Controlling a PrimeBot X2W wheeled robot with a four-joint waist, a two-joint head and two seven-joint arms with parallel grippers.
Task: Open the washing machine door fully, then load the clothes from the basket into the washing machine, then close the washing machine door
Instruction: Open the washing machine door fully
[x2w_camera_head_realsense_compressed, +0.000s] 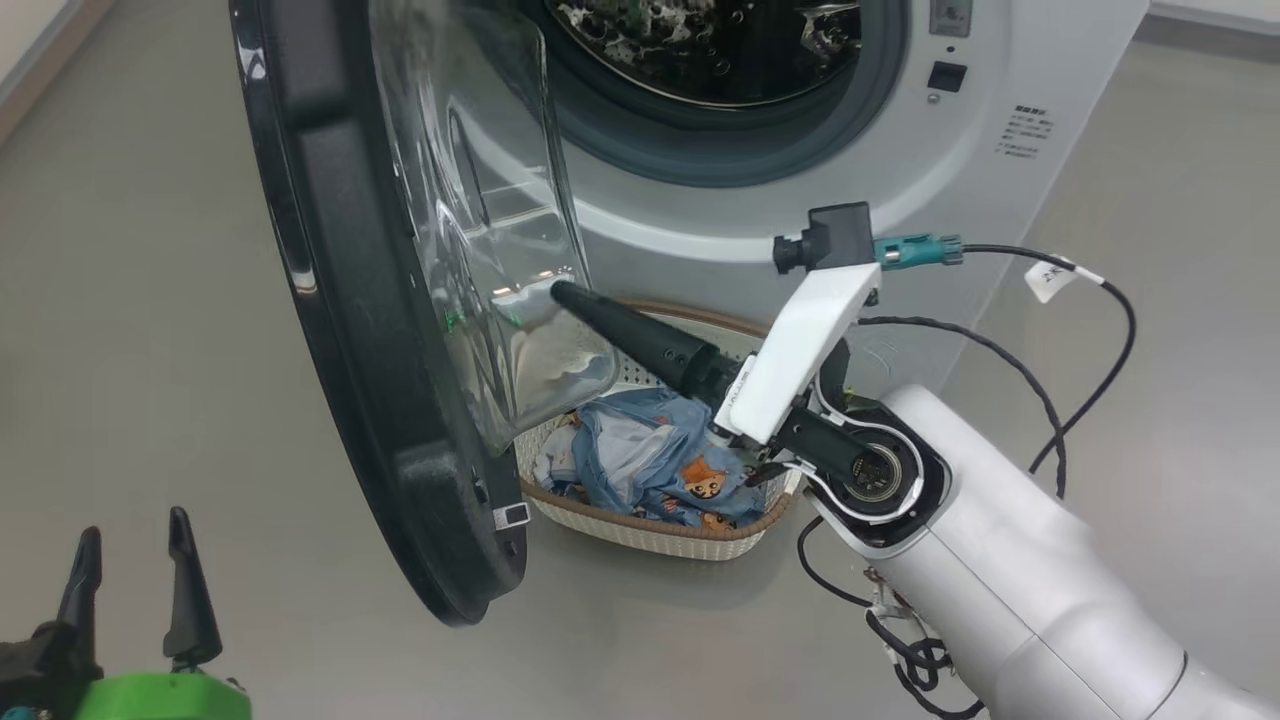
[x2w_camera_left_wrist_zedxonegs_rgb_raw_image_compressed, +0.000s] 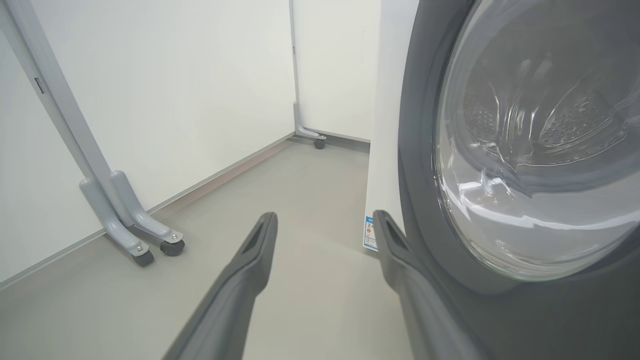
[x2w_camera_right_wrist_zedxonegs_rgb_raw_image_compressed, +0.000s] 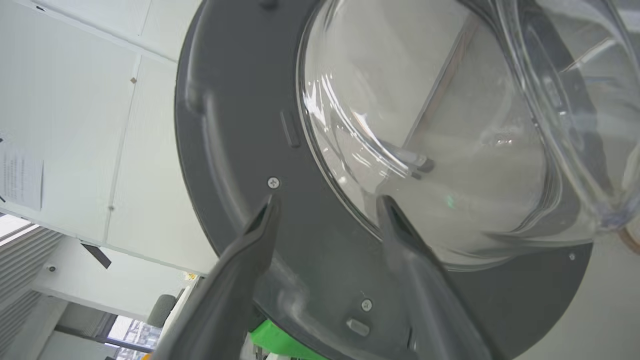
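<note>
Two grippers under inspection. Finding both with fingers spread and pinching nothing.

Recording the right gripper (x2w_camera_right_wrist_zedxonegs_rgb_raw_image_compressed: 327, 202) as pointing straight at the inner face of the washing machine door (x2w_camera_right_wrist_zedxonegs_rgb_raw_image_compressed: 240, 125), with empty air between its two dark fingers. Finding its left fingertip just beneath a small screw (x2w_camera_right_wrist_zedxonegs_rgb_raw_image_compressed: 273, 182) on the door's grey inner ring, and its right fingertip in front of the clear domed glass (x2w_camera_right_wrist_zedxonegs_rgb_raw_image_compressed: 425, 125). Being unable to confirm contact of either tip with the door. Seeing, in the head view, one finger (x2w_camera_head_realsense_compressed: 640, 335) of this gripper ending at the edge of the glass dome.

Locating the basket (x2w_camera_head_realsense_compressed: 640, 530) directly below the right gripper, sitting on the floor (x2w_camera_head_realsense_compressed: 130, 250) against the front of the washing machine (x2w_camera_head_realsense_compressed: 1000, 80). Noting the clothes (x2w_camera_head_realsense_compressed: 650, 450) lying inside that basket as a crumpled blue bundle, beneath the gripper's white wrist housing (x2w_camera_head_realsense_compressed: 800, 340) and apart from its fingers.

Recording the left gripper (x2w_camera_head_realsense_compressed: 135, 530) as hanging low, well apart from the basket. Placing the door's black rim between it and the right gripper. Finding, in the left wrist view, the door's outer face just beside its right finger, and a small blue label (x2w_camera_left_wrist_zedxonegs_rgb_raw_image_compressed: 370, 234) on the machine ahead, close to that same fingertip.

Noting the door as standing away from the drum (x2w_camera_head_realsense_compressed: 700, 50) and the grey gasket (x2w_camera_head_realsense_compressed: 720, 150), both lying beyond the right gripper.
</note>
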